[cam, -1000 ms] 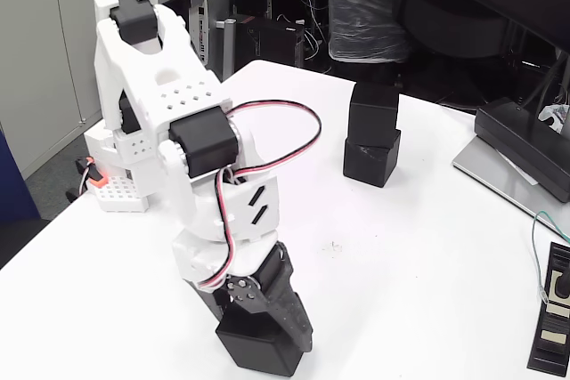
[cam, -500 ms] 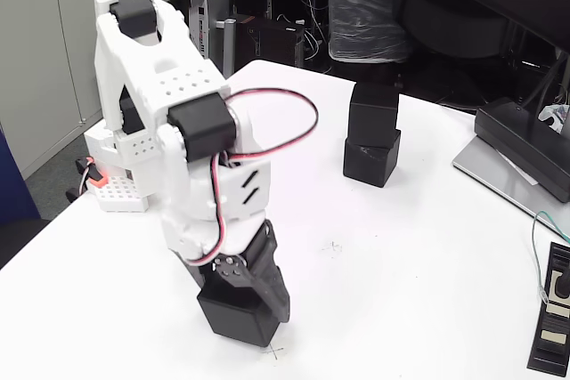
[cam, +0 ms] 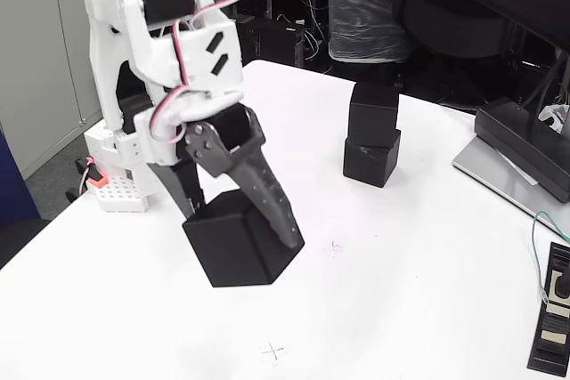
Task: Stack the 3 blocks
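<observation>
With two black cubes (cam: 372,144) stacked near the desk's (cam: 419,255) far edge, the end effector (cam: 236,224) clamps the third cube (cam: 233,251), held clear above the near-left desk. Step: carry. Next calls for travel toward the stack, squaring up, gentle lowering.

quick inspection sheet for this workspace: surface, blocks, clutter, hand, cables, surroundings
surface: white table, small pen marks near the front.
job's things: two blocks stacked, top block sitting slightly askew on bottom block; third block held off the table.
clutter: dark device on a grey slab at the right edge; black label strip.
hand: hand shut on the third block, raised.
cables: red, white and black wires on the arm; green wire at right.
surroundings: grey cabinets, bagged object behind.
</observation>
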`<act>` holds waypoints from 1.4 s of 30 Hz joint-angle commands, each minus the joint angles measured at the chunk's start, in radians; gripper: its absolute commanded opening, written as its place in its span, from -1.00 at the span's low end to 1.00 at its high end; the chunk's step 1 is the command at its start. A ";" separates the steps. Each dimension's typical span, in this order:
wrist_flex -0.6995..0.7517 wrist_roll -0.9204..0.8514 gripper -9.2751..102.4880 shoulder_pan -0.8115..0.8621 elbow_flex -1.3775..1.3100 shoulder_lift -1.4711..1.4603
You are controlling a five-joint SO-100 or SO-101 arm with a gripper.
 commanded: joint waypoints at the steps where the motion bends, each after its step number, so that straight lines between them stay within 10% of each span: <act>1: 0.023 0.077 -0.85 -0.032 -0.021 0.137; 10: 0.288 0.276 -0.85 -0.402 -0.268 0.241; 27: 0.279 0.689 -0.85 -1.083 -0.419 0.138; 42: 0.278 0.749 -0.85 -1.106 -0.388 -0.098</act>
